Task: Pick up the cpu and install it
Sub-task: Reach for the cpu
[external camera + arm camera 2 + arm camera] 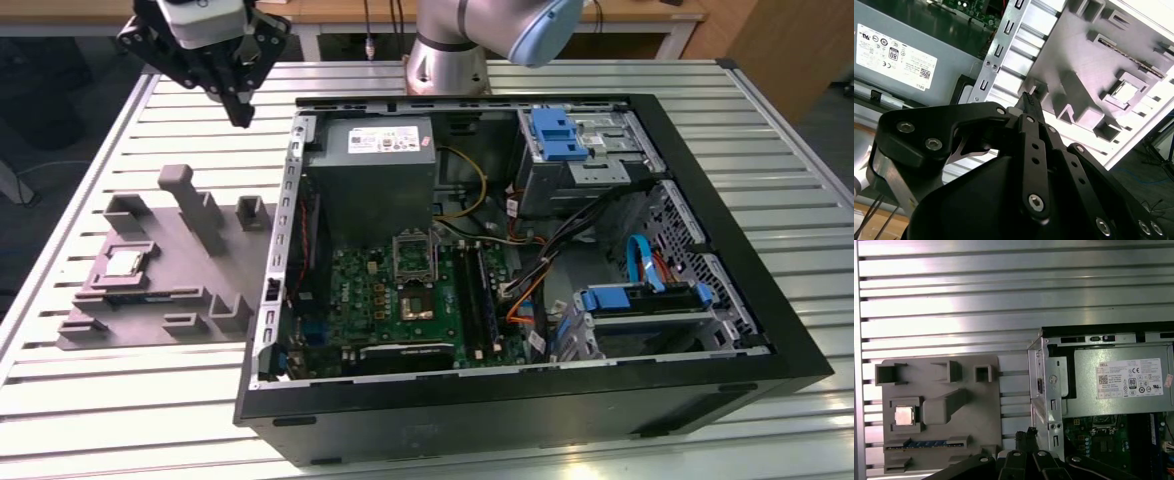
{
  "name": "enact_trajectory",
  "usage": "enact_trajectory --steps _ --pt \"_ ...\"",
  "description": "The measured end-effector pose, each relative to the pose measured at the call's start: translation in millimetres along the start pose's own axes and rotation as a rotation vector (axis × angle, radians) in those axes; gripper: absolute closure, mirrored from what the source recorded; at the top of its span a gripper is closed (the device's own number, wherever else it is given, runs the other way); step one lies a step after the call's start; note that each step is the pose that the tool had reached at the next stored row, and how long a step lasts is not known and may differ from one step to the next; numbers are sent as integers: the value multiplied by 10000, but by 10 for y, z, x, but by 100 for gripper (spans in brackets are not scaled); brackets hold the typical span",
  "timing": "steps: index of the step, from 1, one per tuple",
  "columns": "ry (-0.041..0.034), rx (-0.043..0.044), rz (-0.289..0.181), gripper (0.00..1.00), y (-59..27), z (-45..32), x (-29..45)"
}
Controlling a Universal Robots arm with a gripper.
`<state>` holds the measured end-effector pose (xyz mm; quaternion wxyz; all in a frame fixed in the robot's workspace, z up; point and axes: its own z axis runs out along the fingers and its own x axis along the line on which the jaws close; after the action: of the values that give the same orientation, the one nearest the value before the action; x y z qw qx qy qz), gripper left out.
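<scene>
Take stock of the gripper (242, 115) first — hanging high over the slatted table (120, 400), fingers drawn together tip to tip, clasping nothing. Look for the cpu (904, 415) well below those tips and off to the side away from the black computer case (534, 410), lying flat in a square pocket of the grey holder block (180, 300), silvery top up, untouched. Judge the step in hand as the approach for the pick, with nearly all of the task left. Spread the fingers while up high rather than right over the chip, to avoid nudging it in its pocket. Bring the hand squarely above the chip and come straight down — no slanting in, given the taller grey posts (200, 205) of the holder standing near the line from hand to chip. Line the fingers up with two opposite edges of the pale rim, and mind the pocket walls, likely to leave little room beside the chip. Close gently and evenly; expect a thin, smooth, light part, prone to tilting or slipping if caught off-centre. Note too the socket (418, 300) on the green board inside the case, below the hand on its other side, not yet holding the chip.
</scene>
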<state>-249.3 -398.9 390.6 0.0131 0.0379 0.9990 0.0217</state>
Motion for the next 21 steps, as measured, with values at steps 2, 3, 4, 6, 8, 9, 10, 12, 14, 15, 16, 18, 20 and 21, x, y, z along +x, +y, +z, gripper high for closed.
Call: enact_trajectory --steps 2,3,4,6,8,9,10,12,14,15,16,18,20,21 --pt "0 0 0 89 0 0 3" --pt "1 0 0 89 0 0 6" --pt "0 0 0 89 -1 1 9" --pt "0 0 0 89 -1 1 15" --pt "0 0 0 89 -2 2 21" --pt "0 0 0 89 -2 2 23" --pt "0 0 -1 89 -2 2 25" --pt "0 0 0 89 -2 3 30" --pt "0 0 0 89 -3 3 35" --pt "1 0 0 89 -3 3 37" --pt "0 0 -1 89 -3 4 39" --pt "0 0 0 89 -3 5 44" --pt "0 0 0 89 -4 5 49" --pt "0 0 0 89 -4 6 51"
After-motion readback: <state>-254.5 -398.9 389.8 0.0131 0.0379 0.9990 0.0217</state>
